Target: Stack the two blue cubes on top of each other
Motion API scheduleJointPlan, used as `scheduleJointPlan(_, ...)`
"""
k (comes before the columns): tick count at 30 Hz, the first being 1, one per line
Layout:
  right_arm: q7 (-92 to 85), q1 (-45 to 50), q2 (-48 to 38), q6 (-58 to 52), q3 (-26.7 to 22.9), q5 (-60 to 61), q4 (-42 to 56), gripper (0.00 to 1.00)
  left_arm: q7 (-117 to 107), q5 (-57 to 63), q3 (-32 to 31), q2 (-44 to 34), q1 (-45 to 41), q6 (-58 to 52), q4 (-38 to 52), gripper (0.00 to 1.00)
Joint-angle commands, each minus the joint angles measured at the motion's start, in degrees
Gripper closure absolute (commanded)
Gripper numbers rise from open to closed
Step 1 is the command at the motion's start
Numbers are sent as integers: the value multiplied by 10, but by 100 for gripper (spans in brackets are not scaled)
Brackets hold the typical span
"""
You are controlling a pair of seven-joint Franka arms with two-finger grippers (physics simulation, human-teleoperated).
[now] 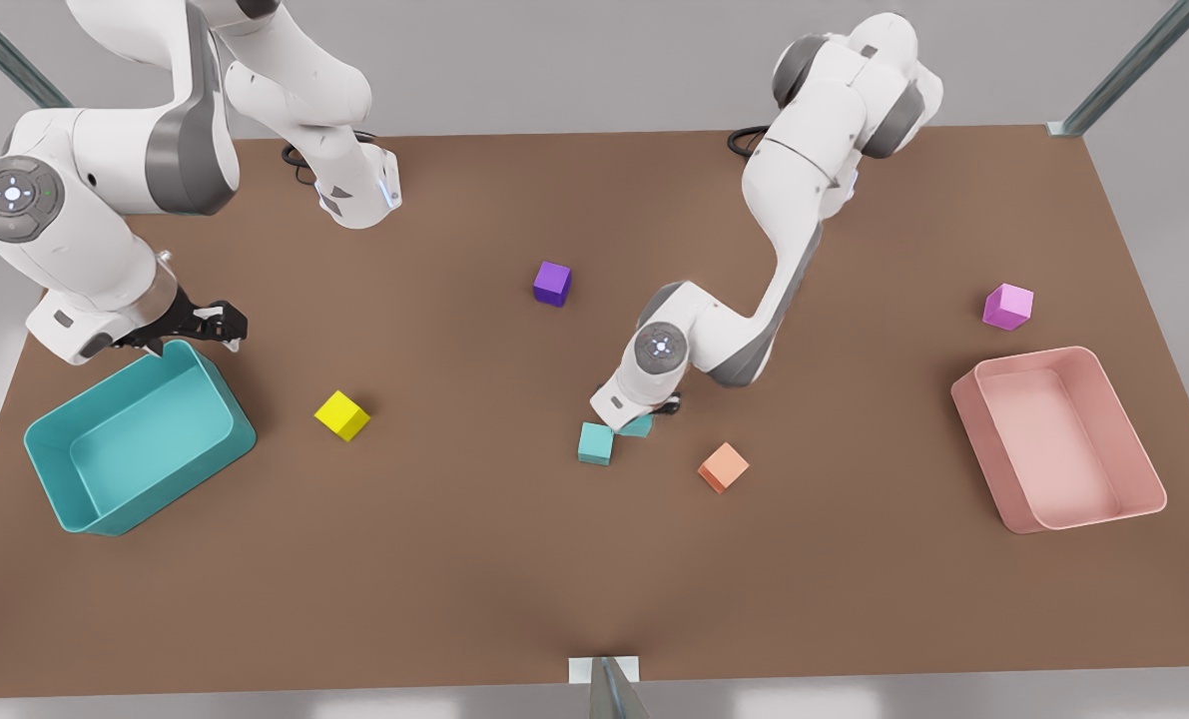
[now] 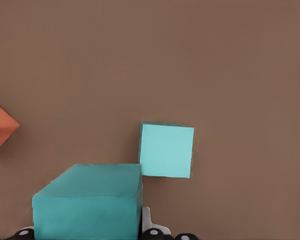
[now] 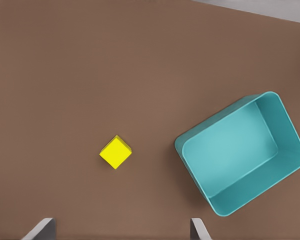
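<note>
Two blue cubes: one [image 2: 166, 150] mid-counter, the other [image 2: 87, 202] probably clamped in the left jaws [image 1: 644, 409] beside it. Look light, rigid; grip flat sides. Right jaws [image 1: 210, 325] apart, waiting.

Soft, even, bright light falls from above; the table [image 1: 454, 559] shows no glare. Faint, short shadows hug the yellow cube [image 1: 341, 415] and teal bin [image 1: 50, 469]. Everything is sharp.

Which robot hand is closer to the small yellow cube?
Right. The right hand hovers by the teal bin, near the small yellow cube; the left hand is farther, at the teal cubes.
</note>
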Motion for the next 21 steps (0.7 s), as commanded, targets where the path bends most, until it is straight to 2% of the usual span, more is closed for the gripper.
scheduleJointPlan(1, -53, 0, 0, 1, 0, 2, 0, 0, -409, -4, -2, 37, -16, -23, 46, 40)
scheduleJointPlan(4, -53, 0, 0, 1, 0, 4, -1, 0, -423, -4, -2, 61, -25, -22, 88, 40)
scheduleJointPlan(21, -53, -1, 5, 1, -1, 4, -2, 0, -428, -4, 0, 91, -19, -6, 121, 39)
